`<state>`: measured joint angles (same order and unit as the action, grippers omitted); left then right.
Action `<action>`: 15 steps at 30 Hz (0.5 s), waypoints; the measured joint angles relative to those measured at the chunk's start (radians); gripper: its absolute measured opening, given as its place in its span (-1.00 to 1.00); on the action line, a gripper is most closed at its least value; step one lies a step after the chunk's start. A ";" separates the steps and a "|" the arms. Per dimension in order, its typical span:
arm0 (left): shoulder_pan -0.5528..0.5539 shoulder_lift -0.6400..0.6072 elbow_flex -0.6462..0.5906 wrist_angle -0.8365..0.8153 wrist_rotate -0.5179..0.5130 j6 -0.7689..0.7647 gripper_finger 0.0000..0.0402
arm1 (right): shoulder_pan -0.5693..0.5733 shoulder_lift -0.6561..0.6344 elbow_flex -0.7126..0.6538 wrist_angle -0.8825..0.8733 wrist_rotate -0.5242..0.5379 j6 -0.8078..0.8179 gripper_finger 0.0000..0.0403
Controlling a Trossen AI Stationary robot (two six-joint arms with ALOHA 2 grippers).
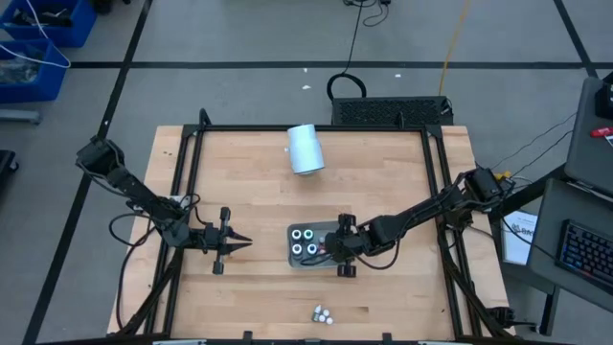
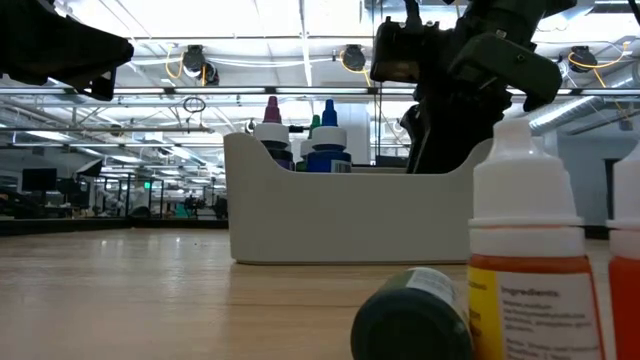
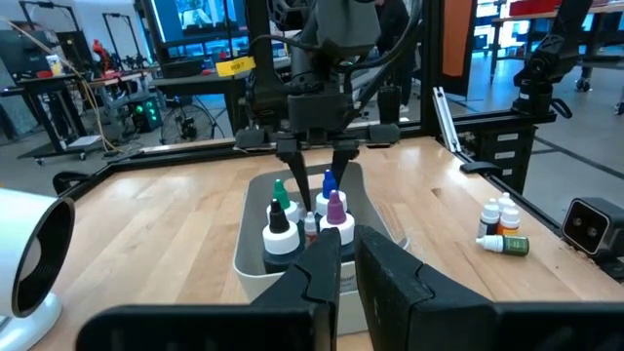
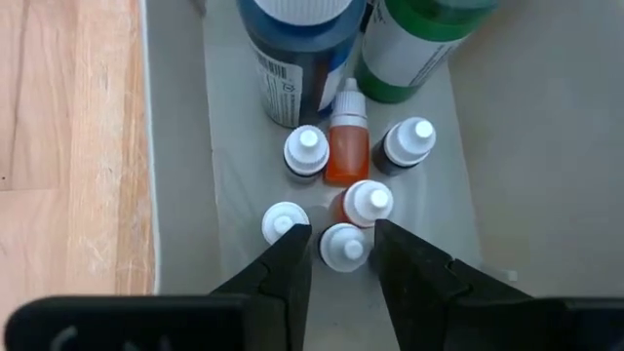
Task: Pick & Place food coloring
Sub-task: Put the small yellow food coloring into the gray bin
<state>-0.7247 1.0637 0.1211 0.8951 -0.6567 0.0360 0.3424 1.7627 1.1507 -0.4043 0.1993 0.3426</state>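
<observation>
Picking small bottle (image 4: 345, 246) from tray (image 4: 175, 146), right gripper (image 4: 341, 255) fingers parted astride it: lift straight up, don't topple neighbours

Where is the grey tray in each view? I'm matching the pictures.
High view: tray at table centre, under the right claw.
Low view: pale box mid-picture.
Left wrist view: centre, holding bottles.
Right wrist view: its floor fills the picture.
Shared landmark: the right claw above it.
</observation>
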 joint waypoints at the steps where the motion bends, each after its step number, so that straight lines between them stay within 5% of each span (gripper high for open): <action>1: 0.000 0.000 0.000 0.000 0.000 0.000 -0.79 | 0.000 -0.004 0.000 -0.001 0.000 -0.011 -0.47; 15: 0.000 0.000 0.000 -0.001 0.000 0.000 -0.79 | 0.012 -0.346 -0.023 -0.040 0.009 -0.214 -0.52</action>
<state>-0.7247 1.0637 0.1212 0.8940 -0.6567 0.0364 0.3544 1.4169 1.1280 -0.4441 0.2081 0.1286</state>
